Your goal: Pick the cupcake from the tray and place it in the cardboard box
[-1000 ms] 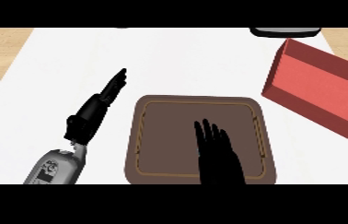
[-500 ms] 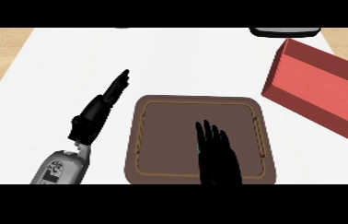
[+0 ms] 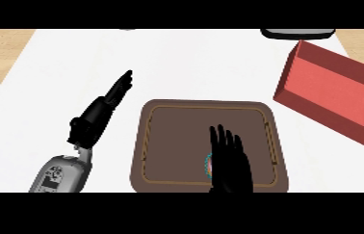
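A brown tray (image 3: pixel 171 127) lies at the counter's front centre. My right hand (image 3: pixel 229 163) hovers over its lower right part, fingers straight and pointing away from me. Under the hand's left edge peeks a small coloured sliver of the cupcake (image 3: pixel 207 164); the rest of it is hidden by the hand. The red box (image 3: pixel 327 91) stands at the right, its open side partly out of view. My left hand (image 3: pixel 99 113) rests open on the white counter left of the tray, fingers straight and pointing up and to the right.
A dark object (image 3: pixel 297 33) sits at the counter's far right edge. The wooden counter edge (image 3: pixel 14 47) shows at the far left. White counter top (image 3: pixel 192 64) stretches beyond the tray.
My right hand has shifted slightly to the right over the tray, and a sliver of the cupcake now shows beside it. The left hand has barely moved.
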Robot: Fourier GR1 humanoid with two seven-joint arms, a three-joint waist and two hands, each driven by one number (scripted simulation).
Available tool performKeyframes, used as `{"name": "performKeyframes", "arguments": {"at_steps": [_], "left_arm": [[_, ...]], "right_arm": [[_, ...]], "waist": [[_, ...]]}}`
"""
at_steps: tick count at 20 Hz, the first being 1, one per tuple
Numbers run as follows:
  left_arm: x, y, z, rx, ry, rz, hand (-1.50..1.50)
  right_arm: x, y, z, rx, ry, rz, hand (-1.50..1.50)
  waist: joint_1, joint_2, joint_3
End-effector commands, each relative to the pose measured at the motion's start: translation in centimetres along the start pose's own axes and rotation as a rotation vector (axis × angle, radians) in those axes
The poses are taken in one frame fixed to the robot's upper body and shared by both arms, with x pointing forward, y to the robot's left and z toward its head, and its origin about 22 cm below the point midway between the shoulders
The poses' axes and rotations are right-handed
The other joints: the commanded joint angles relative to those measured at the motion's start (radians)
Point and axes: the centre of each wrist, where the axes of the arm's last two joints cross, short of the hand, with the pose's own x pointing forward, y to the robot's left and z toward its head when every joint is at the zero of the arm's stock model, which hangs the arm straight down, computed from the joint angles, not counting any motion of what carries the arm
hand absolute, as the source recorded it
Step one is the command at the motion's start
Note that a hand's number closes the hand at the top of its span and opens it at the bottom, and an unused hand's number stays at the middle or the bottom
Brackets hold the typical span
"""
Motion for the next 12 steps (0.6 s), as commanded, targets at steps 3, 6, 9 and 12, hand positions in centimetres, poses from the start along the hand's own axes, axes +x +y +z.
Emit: {"name": "performKeyframes", "arguments": {"at_steps": [3,6,9,12], "left_arm": [[-1.4,-1.0,-0.3,-0.005,-0.001,-0.016,0.0],[-1.4,-1.8,-0.9,0.011,0.017,0.001,0.0],[-1.0,1.2,2.3,0.003,-0.01,-0.003,0.0],[1.4,-0.9,-1.1,0.019,0.001,-0.021,0.0]], "right_arm": [[-1.3,-1.4,-0.5,0.024,-0.001,0.012,1.5],[-1.4,-0.8,-2.5,0.025,-0.018,0.048,1.5],[-0.3,1.4,-0.8,-0.01,-0.05,0.06,1.5],[-6.4,-0.7,-2.0,-0.068,-0.01,0.055,1.5]], "waist": [[-0.003,0.002,0.001],[-0.002,0.003,0.001],[0.003,0.002,0.001],[-0.005,0.002,0.002]]}}
